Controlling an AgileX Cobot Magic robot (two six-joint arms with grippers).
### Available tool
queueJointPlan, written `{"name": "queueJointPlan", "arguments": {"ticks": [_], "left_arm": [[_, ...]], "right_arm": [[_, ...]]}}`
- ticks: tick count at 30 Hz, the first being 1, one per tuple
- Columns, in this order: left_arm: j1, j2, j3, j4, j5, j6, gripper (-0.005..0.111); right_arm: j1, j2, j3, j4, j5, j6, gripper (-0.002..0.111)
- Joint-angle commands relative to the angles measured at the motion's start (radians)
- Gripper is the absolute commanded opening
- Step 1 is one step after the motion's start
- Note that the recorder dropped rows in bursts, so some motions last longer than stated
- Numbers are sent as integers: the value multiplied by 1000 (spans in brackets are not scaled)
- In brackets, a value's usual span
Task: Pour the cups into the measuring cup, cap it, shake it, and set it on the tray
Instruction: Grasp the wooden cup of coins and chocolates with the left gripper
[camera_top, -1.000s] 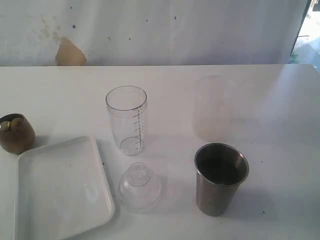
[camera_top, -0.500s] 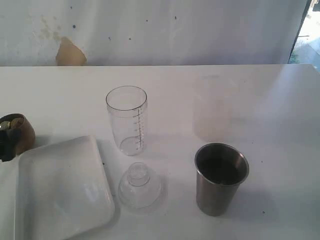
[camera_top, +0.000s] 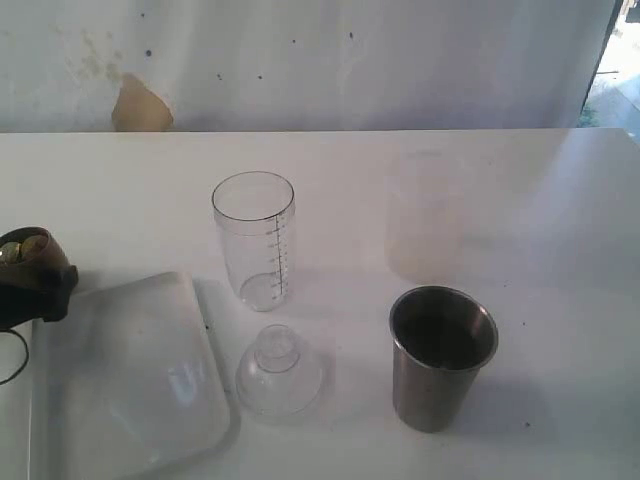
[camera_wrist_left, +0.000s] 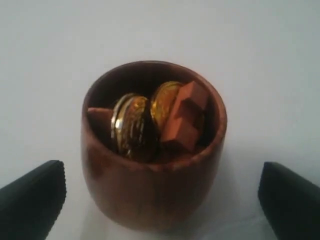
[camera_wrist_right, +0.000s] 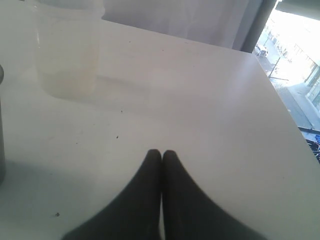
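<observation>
The brown wooden cup (camera_top: 22, 246) stands at the table's far left, filled with gold coins (camera_wrist_left: 132, 125) and orange-brown blocks (camera_wrist_left: 185, 117). My left gripper (camera_top: 40, 288) is open, and the wooden cup (camera_wrist_left: 152, 185) sits between its black fingers (camera_wrist_left: 35, 200) without touching them. The clear measuring cup (camera_top: 255, 240) stands upright mid-table, with the dome cap (camera_top: 278, 372) lying in front of it. The steel tumbler (camera_top: 440, 355) is at the front right and the frosted cup (camera_top: 425, 215) behind it. My right gripper (camera_wrist_right: 161, 154) is shut and empty, hovering over bare table near the frosted cup (camera_wrist_right: 67, 55).
The white tray (camera_top: 130, 390) lies at the front left, right beside the wooden cup and my left gripper. A white wall backs the table. The table's right edge (camera_wrist_right: 280, 100) borders a bright opening. The steel tumbler's side (camera_wrist_right: 1, 145) shows at one edge of the right wrist view.
My left gripper has come in from the left edge and moved forward around the wooden cup, covering its lower part in the exterior view. Nothing else has moved.
</observation>
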Motion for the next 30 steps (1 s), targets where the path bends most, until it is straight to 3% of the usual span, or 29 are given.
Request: {"name": "queueJointPlan", "arguments": {"ticks": [1,12,18,30], "left_arm": [[-4,43,-44,-16,-38,71,102],[-4,111,-137,-16,-56,83,102],[-4,111,-185,-16,42,83,102],[-4,111,-190,-16,72,85,102]], "right_arm": [[-5,-4,-2,2,-3,-4,0],[-5,-4,-2,2,-3,-4,0],[-5,-4,-2,2,-3,-4,0],[-5,-4,-2,2,-3,-4,0]]}}
